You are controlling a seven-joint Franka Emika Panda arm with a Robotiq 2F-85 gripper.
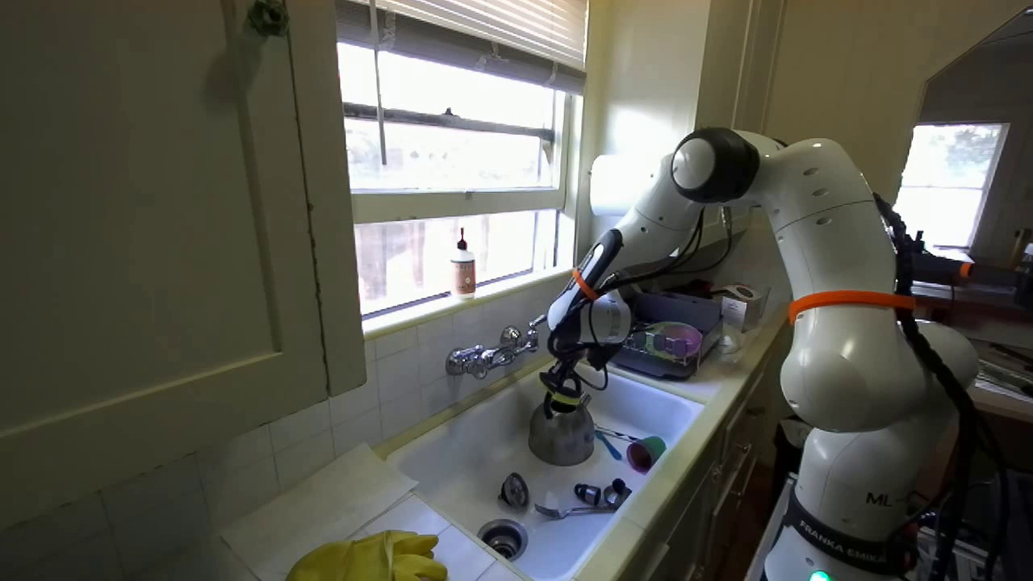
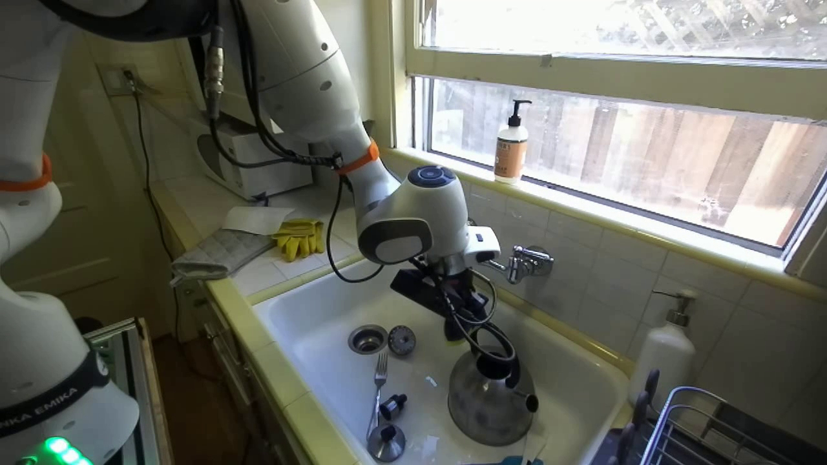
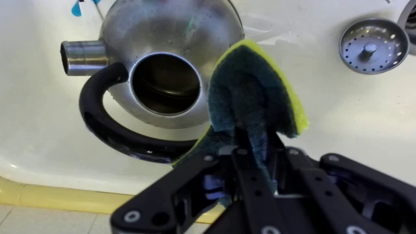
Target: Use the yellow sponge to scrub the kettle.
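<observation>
The silver kettle (image 1: 561, 442) stands upright in the white sink, its black handle (image 3: 107, 126) arched to one side and its top opening uncovered. In the wrist view my gripper (image 3: 256, 139) is shut on the yellow sponge (image 3: 250, 78), which is folded and bent between the fingers. Its dark green scouring face shows, with a bright yellow edge. The sponge overlaps the side of the kettle (image 3: 172, 26) there, and its lower corner meets the handle's end in the picture. Whether it presses on the metal cannot be told. In an exterior view, only a sliver of sponge (image 2: 455, 338) shows beside the kettle (image 2: 488, 407).
A wall faucet (image 1: 484, 357) sticks out behind the sink. Around the kettle lie a strainer basket (image 3: 373, 45), a fork (image 2: 380, 374), a cup (image 1: 646, 454) and small metal parts. A dish rack (image 1: 670, 343) and yellow gloves (image 2: 298, 239) sit beside the sink.
</observation>
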